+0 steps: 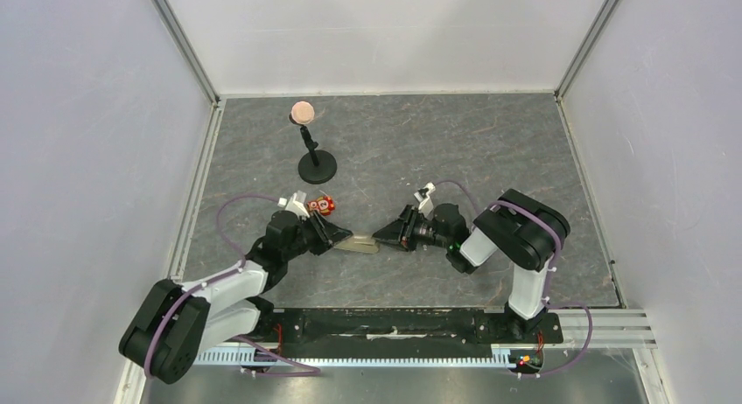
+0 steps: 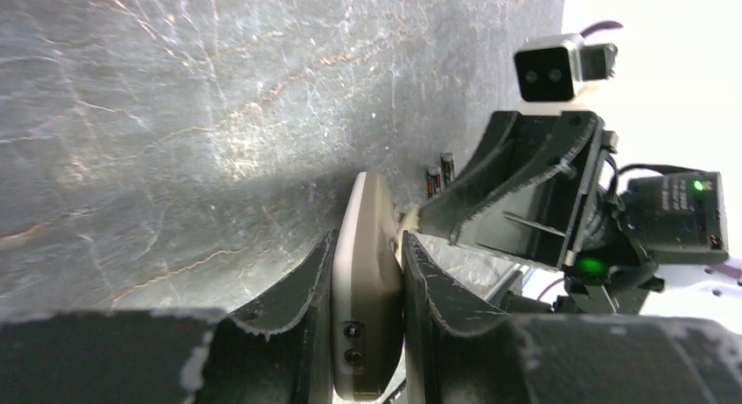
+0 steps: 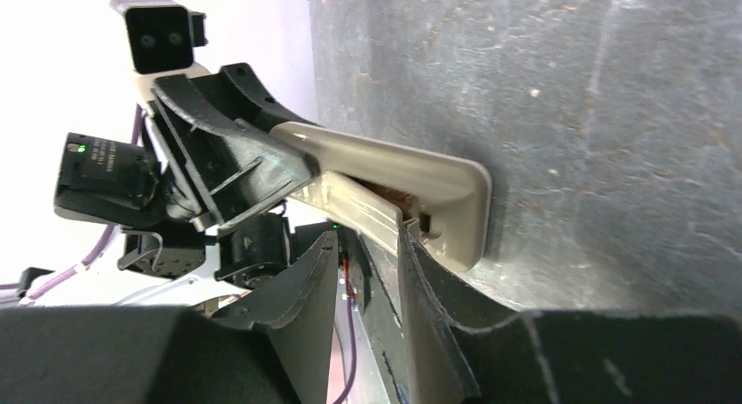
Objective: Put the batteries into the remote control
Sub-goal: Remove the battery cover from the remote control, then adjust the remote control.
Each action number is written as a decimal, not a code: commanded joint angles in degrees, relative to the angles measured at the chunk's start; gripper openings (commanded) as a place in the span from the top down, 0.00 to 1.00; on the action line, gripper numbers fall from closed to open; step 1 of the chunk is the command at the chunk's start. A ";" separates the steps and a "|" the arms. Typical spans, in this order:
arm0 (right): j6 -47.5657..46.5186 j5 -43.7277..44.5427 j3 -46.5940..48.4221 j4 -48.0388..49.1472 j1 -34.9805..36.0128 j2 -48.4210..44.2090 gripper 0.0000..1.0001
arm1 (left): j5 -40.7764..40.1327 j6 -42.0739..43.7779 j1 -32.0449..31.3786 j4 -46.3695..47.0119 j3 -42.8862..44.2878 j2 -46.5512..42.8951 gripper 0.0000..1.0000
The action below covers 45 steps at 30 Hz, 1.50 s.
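My left gripper [image 1: 337, 236] is shut on the remote control [image 1: 360, 244] and holds it on edge just above the table. In the left wrist view the remote [image 2: 367, 299] sits clamped between both fingers. My right gripper [image 1: 385, 235] is open at the remote's other end. In the right wrist view its gap [image 3: 367, 238] is empty, and one fingertip [image 3: 409, 247] touches the end of the beige cover [image 3: 354, 203], which looks partly slid off the remote's tan back [image 3: 411, 172]. Two batteries [image 2: 440, 175] lie on the table beyond the remote, beside the right gripper [image 2: 525, 194].
A small red gadget [image 1: 322, 205] lies just behind the left gripper. A black stand [image 1: 317, 166] with a pinkish disc [image 1: 302, 113] is at the back left. The table's metal side rails [image 1: 197, 185] and the enclosure walls close in the sides.
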 commanded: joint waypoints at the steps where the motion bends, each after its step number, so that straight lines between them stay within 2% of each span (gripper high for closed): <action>1: 6.08 -10.26 6.78 22.86 3.52 -7.52 0.67 | -6.86 7.29 -1.43 -13.59 0.47 -0.61 0.98; 4: 3.21 -9.73 7.30 17.05 3.12 -8.97 0.66 | -8.38 7.89 -1.43 -16.77 1.09 -2.57 0.98; 8: -4.80 -6.79 6.68 3.64 1.39 -12.29 0.65 | -10.55 8.77 -1.43 -21.22 2.34 -5.02 0.98; 14: -25.14 5.51 12.35 -33.73 -0.39 -18.97 0.55 | -14.54 10.58 -1.43 -29.28 4.86 -9.90 0.98; 17: -32.44 9.73 16.77 -45.73 -0.40 -20.36 0.52 | -14.94 12.80 -1.43 -31.22 6.29 -11.29 0.98; 21: -40.83 12.52 19.35 -55.88 -0.37 -23.61 0.51 | -10.19 19.00 -1.43 -30.45 8.20 -10.53 0.98; 24: -48.58 9.30 19.27 -58.82 -0.32 -25.93 0.46 | -6.23 21.06 -1.47 -28.11 8.91 -9.99 0.98; 29: -60.27 -0.32 14.44 -57.80 -0.19 -32.63 0.25 | 1.99 23.15 -1.57 -26.13 13.99 -9.60 0.98; 32: -64.15 -5.87 13.60 -58.53 -0.19 -35.35 0.18 | 8.77 25.70 -1.51 -26.92 17.56 -10.52 0.98; 38: -70.14 -12.98 16.69 -65.70 -0.19 -38.45 0.13 | 25.47 29.90 -1.53 -26.00 22.79 -11.02 0.98; 45: -74.89 -20.33 20.08 -72.72 0.17 -40.53 0.13 | 37.96 31.18 -1.59 -26.81 28.97 -8.52 0.98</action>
